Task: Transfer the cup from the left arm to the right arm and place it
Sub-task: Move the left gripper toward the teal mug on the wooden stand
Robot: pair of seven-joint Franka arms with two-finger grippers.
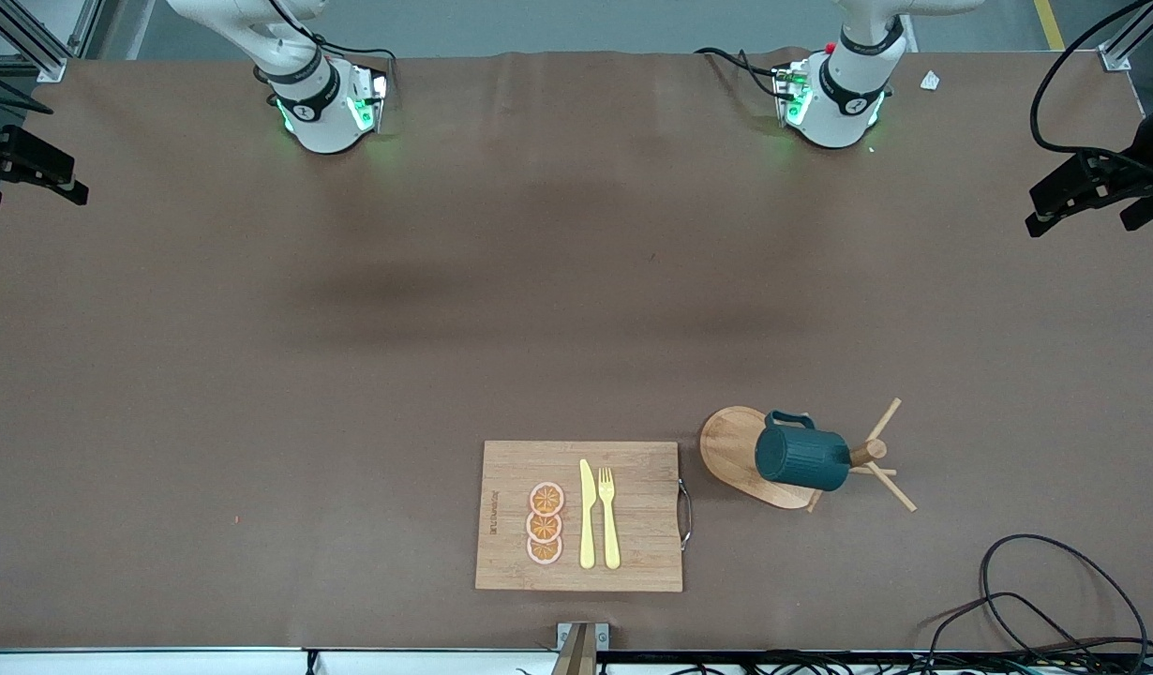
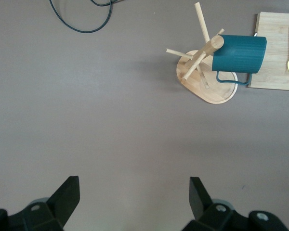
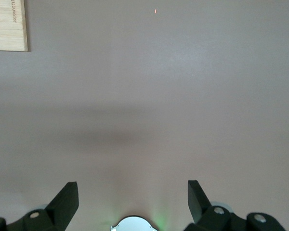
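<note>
The cup (image 1: 801,457), dark teal and ribbed, hangs on its side on a peg of the wooden peg rack (image 1: 732,446), at the left arm's end of the table near the front edge. In the left wrist view the cup (image 2: 240,53) sits on the rack (image 2: 207,86), well apart from my left gripper (image 2: 134,192). That gripper is open, holds nothing and hangs high over bare tablecloth. My right gripper (image 3: 133,192) is also open and holds nothing, high over bare cloth above its own base. Both hands show in the front view.
A bamboo cutting board (image 1: 642,497) lies beside the rack toward the right arm's end, with a yellow knife (image 1: 587,516), a yellow fork (image 1: 608,517) and three orange slices (image 1: 545,523) on it. Black cables (image 1: 1036,600) coil near the front corner at the left arm's end.
</note>
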